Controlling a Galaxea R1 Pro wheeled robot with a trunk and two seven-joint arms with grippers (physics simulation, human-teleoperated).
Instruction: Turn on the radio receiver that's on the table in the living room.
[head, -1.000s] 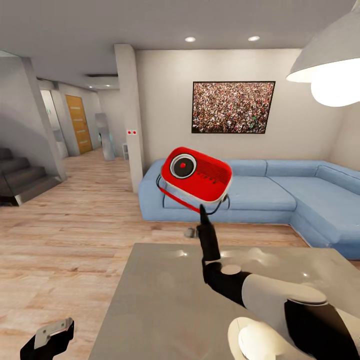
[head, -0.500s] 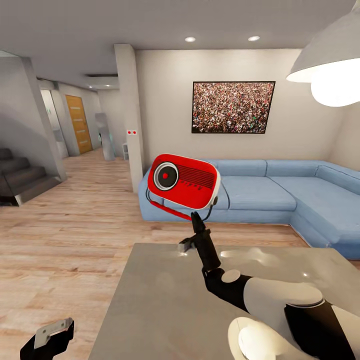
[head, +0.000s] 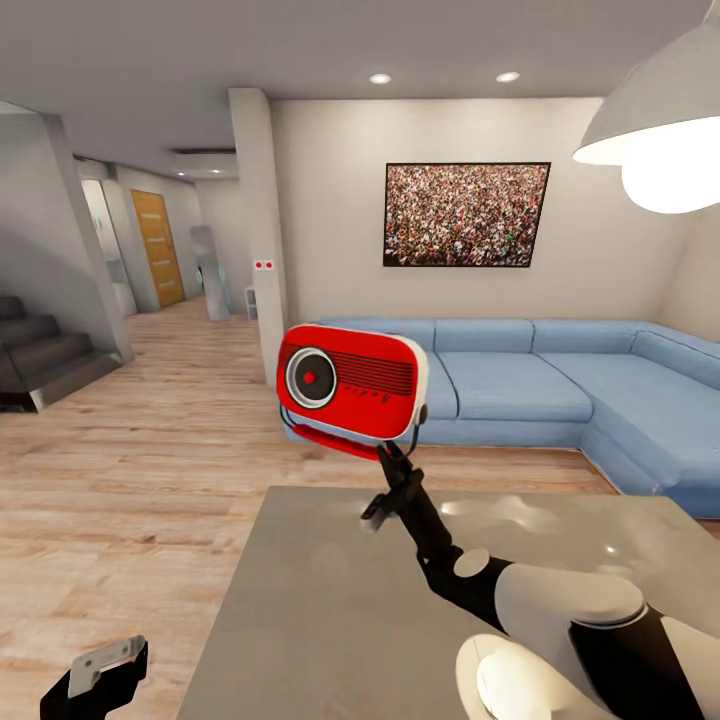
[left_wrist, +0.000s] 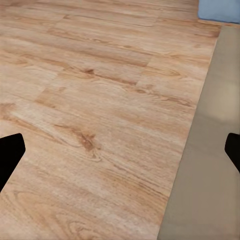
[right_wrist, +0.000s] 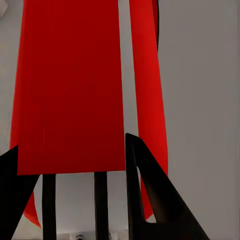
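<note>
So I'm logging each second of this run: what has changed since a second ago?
The right gripper carried the radio receiver leftward and slightly lower in the head view, levelling it out from a tilt; the dial's centre shows red throughout. It remains held above the table. The left gripper, sofa and camera stayed put.

Right pincer (head: 390, 462) grip closed on radio (head: 350, 382). Right wrist view: radio cropped at the frame edge, dial out of frame. Left pincer (head: 97, 675) cut by bottom edge. Lamp (head: 655, 120) and sofa (head: 600, 390) cropped at right. Counter (head: 330, 620) runs off the bottom.
</note>
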